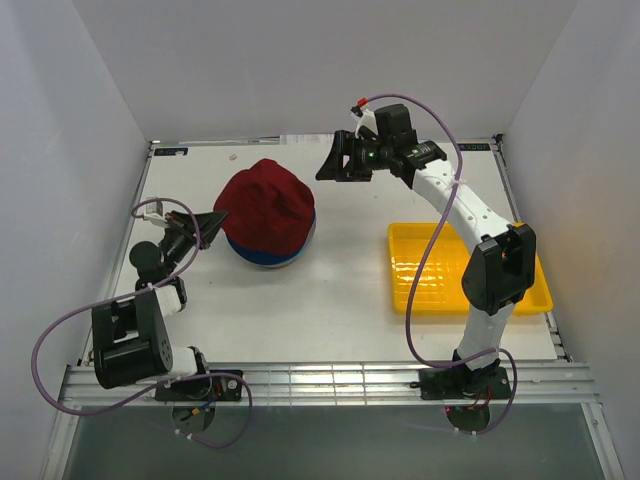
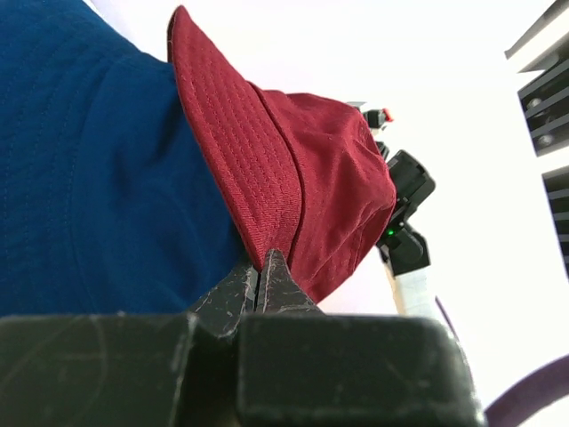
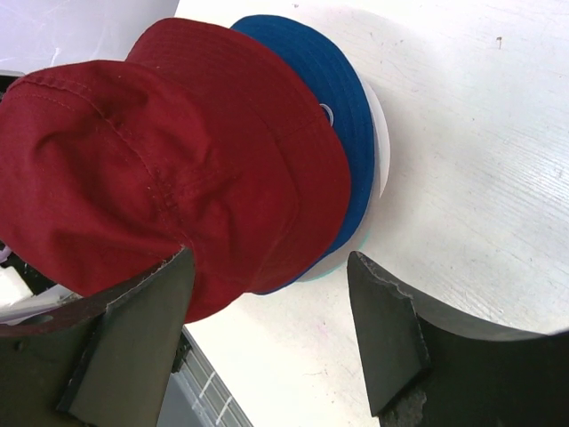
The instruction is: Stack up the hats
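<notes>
Touching stitched brim of floppy dark red hat (image 1: pixel 265 205), left gripper (image 1: pixel 212 218) clenched shut, red crown domed over royal blue hat (image 1: pixel 262 258) mid-table, right gripper (image 1: pixel 328 165) just beside, released, jaws wide, ribbed yellow tray (image 1: pixel 415 270) far right

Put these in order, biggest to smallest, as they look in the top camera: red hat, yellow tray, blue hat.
1. The yellow tray looks biggest, though the right arm hides part of it.
2. The red hat comes next.
3. The blue hat looks smallest. Only a thin edge peeks out under the red hat, so its true size cannot be told.
</notes>
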Controlling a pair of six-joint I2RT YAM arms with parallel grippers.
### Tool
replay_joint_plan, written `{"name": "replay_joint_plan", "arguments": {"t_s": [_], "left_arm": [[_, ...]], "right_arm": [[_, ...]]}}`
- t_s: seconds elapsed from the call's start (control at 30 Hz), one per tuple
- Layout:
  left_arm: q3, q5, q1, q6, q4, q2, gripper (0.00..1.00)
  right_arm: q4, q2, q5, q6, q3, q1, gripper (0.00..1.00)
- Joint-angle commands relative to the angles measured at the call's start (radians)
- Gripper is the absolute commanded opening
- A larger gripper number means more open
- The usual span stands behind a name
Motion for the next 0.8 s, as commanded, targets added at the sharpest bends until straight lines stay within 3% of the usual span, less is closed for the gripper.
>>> {"name": "replay_joint_plan", "arguments": {"t_s": [0.0, 0.33, 0.77], "left_arm": [[-0.002, -0.022, 0.027, -0.076, 0.130, 0.037, 0.00], [-0.016, -0.025, 0.056, -0.156, 0.297, 0.198, 0.00], [-0.010, -0.029, 0.062, -0.144, 0.284, 0.301, 0.00]], "right_arm": [[0.036, 0.000, -0.003, -0.019, -0.002, 0.002, 0.75], [0.042, 0.009, -0.009, -0.014, -0.015, 0.002, 0.75], [0.092, 0.066, -0.075, 0.043, -0.031, 0.013, 0.70]]}}
